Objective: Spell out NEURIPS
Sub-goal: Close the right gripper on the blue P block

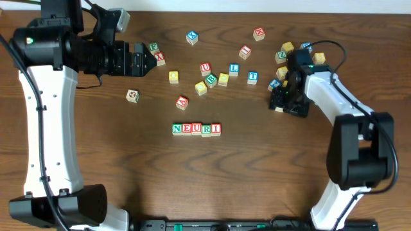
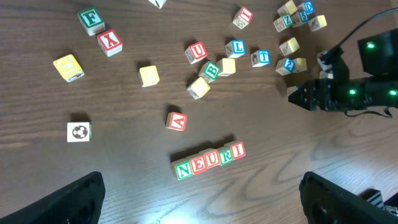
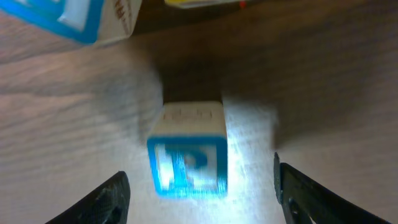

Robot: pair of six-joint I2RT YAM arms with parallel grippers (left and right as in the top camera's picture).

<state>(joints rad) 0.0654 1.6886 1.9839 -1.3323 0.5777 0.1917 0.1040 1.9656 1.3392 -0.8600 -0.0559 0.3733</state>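
Five wooden cubes stand in a row reading NEURI (image 1: 196, 129) at the middle of the table, also seen in the left wrist view as the NEURI row (image 2: 209, 160). A cube with a blue P (image 3: 189, 155) lies on the wood between the fingers of my right gripper (image 3: 200, 186). The jaws stand apart with a gap on each side of it. In the overhead view the right gripper (image 1: 280, 101) points down at the right and hides that cube. My left gripper (image 1: 144, 61) hovers open and empty at the back left, its fingers (image 2: 74, 199) wide apart.
Loose cubes lie behind the row: a red A (image 1: 182, 102), a ball-picture cube (image 1: 132, 95), a yellow one (image 1: 173, 77), and U (image 1: 205, 67), B (image 1: 211, 80), L (image 1: 234, 69), T (image 1: 252, 77). Several more cubes (image 1: 286, 48) crowd around the right arm.
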